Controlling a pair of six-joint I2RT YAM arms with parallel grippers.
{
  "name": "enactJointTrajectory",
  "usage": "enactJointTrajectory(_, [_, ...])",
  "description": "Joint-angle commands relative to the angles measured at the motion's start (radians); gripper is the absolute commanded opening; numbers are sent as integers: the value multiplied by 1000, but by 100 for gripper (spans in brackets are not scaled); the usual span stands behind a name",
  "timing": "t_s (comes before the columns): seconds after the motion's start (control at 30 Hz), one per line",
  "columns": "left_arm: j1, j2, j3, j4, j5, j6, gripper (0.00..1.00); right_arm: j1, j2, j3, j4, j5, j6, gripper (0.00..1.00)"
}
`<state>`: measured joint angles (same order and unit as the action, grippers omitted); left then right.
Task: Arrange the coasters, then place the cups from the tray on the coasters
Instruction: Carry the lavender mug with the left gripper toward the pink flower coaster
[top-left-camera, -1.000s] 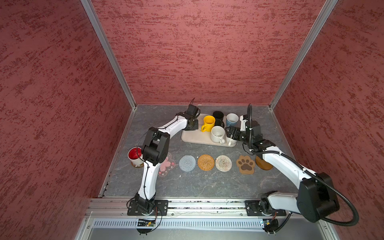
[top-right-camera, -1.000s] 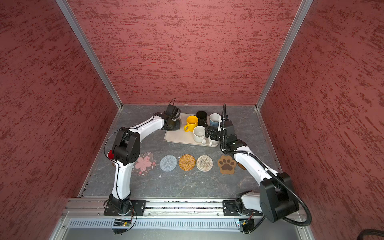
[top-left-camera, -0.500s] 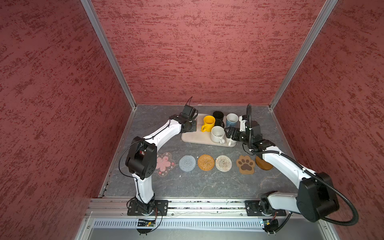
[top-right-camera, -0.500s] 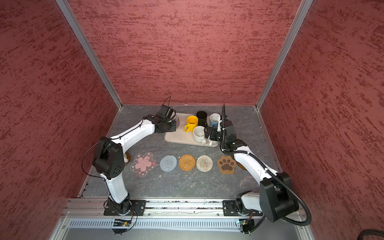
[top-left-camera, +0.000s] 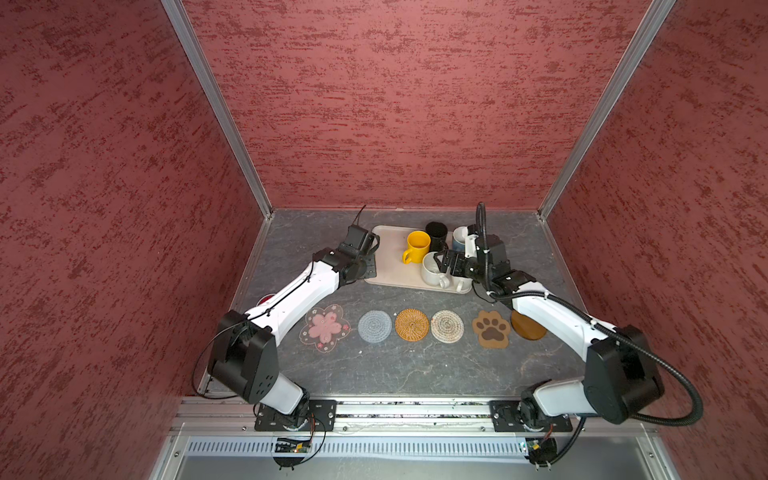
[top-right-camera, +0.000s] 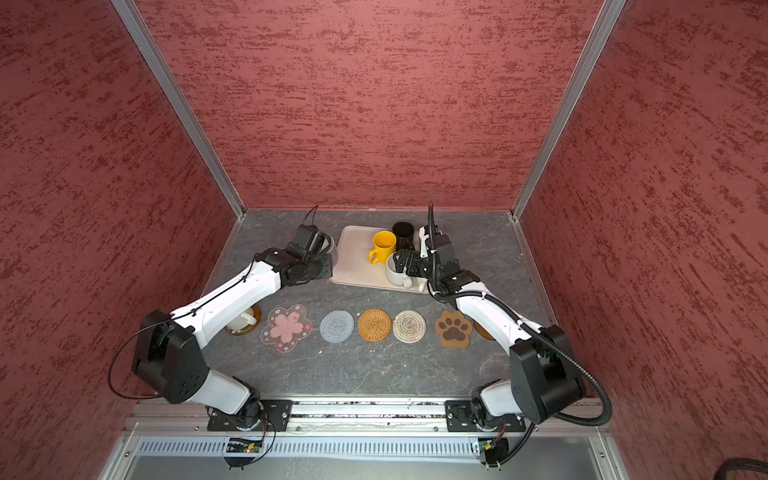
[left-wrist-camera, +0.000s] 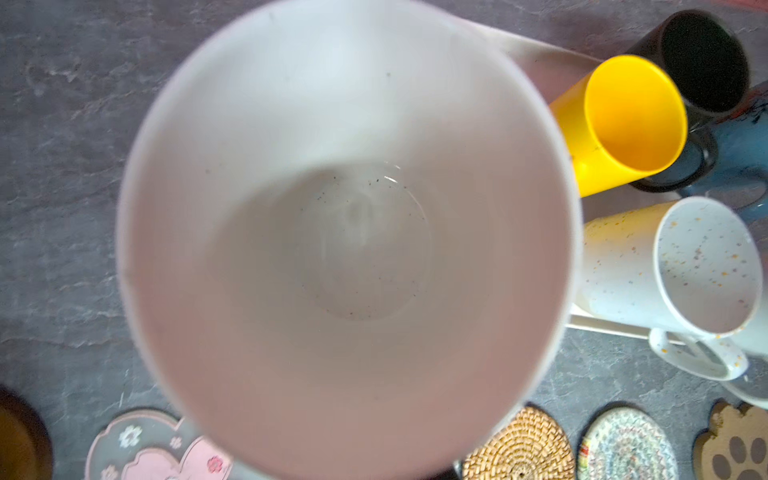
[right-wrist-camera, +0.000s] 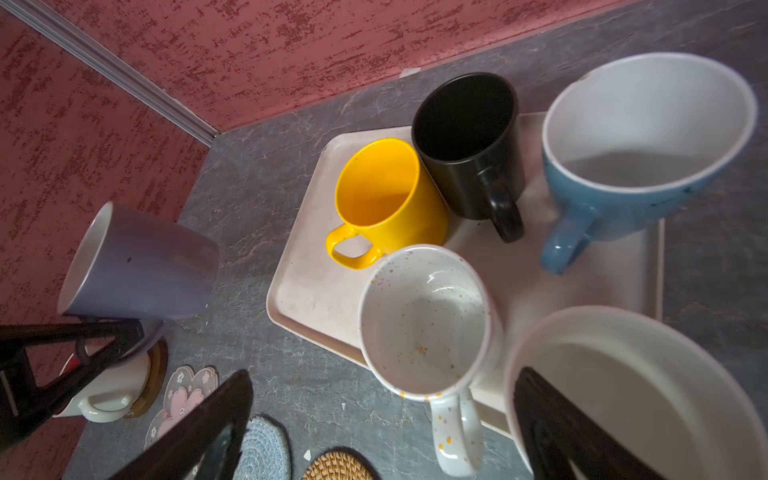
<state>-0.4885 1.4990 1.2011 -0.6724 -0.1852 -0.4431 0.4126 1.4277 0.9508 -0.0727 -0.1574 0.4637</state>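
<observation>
Just off the tray's (top-left-camera: 390, 266) left edge, toward the far side of the worktop (top-left-camera: 399, 370), a lavender-grey mug (right-wrist-camera: 137, 262) is hanging tilted in the left gripper (top-right-camera: 323, 255). Its jaws are clamping tight on the mug, though where they are biting is hidden. On the tray, a yellow mug (top-left-camera: 417, 245), a black mug (top-left-camera: 436, 235) and a light blue mug (top-left-camera: 460, 239) are standing along the far side. A speckled white mug (right-wrist-camera: 424, 324) and a cream mug (right-wrist-camera: 631, 395) are sitting at the near right corner. The right gripper (right-wrist-camera: 384, 376) is hovering over those two with its jaws spread wide, gripping nothing.

Nearer the front edge, coasters are lying in a row. From the left these are the pink flower coaster (top-left-camera: 325, 328), the grey-blue woven round (top-left-camera: 375, 326), the orange-tan round (top-left-camera: 412, 325), the beige round (top-left-camera: 447, 326), the brown paw coaster (top-left-camera: 491, 328) and a wooden disc (top-left-camera: 528, 330) partly under the right arm. At the left end, a white mug with a red inside (right-wrist-camera: 108, 386) is sitting on another wooden disc (right-wrist-camera: 157, 370).
</observation>
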Motion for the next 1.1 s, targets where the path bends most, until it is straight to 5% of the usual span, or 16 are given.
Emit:
enactJointTrajectory(0.0, [-1,-79,-70,40,-65,-44,0,30,20,58,35,-7,2,99])
enactJointTrajectory(0.63, [-62,-452,-369,-116,-173,-215,0,142,261,291,-7,-5,-14,99])
enactJointTrajectory(1.07, [-143,-535,-472,-210,-301,-374,0,178,330,368,-25,-4,-14,99])
